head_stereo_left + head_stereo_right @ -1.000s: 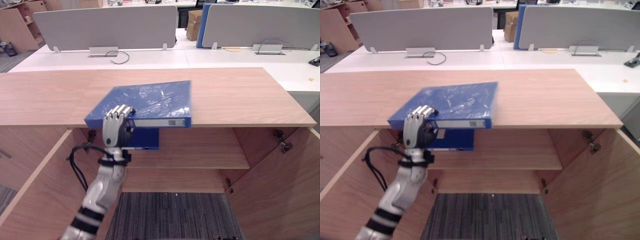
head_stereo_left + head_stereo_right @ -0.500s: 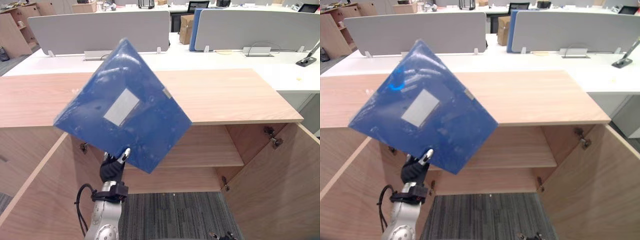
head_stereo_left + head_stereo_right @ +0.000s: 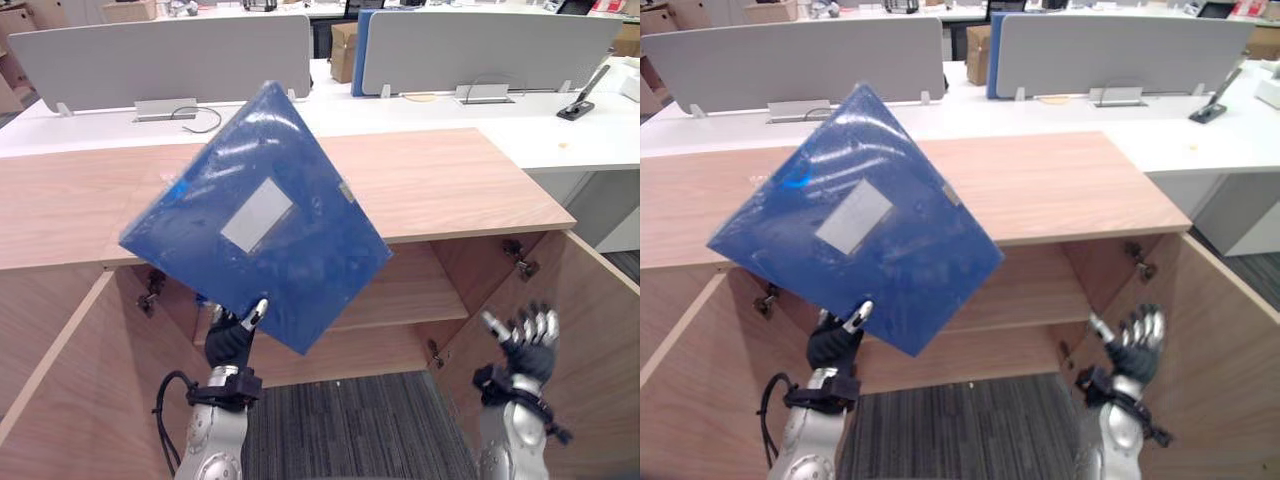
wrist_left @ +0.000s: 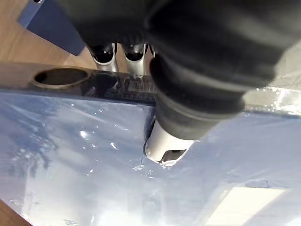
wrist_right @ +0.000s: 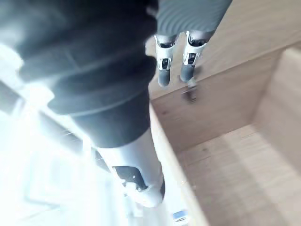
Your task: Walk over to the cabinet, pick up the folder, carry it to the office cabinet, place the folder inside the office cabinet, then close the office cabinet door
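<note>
The blue folder (image 3: 255, 220) with a pale label hangs tilted on one corner in the air, in front of the wooden cabinet top (image 3: 450, 180). My left hand (image 3: 232, 340) grips it at its lower edge from below. In the left wrist view the thumb (image 4: 164, 146) presses on the folder's cover (image 4: 84, 179) and the fingers (image 4: 106, 52) curl behind its spine. My right hand (image 3: 525, 340) is raised at the lower right with straight spread fingers (image 5: 164, 66) and holds nothing. It stands before the open cabinet's right door (image 3: 595, 320).
Both cabinet doors stand open, the left door (image 3: 50, 370) swung wide. A wooden shelf (image 3: 410, 290) crosses the inside, above striped carpet (image 3: 340, 430). A second blue folder's corner (image 4: 47, 23) lies on the wood. White desks with grey dividers (image 3: 170, 55) stand behind.
The folder lay flat on the cabinet top a second ago; my left hand has lifted it off and tipped it up. My right hand has risen into view. The camera has shifted.
</note>
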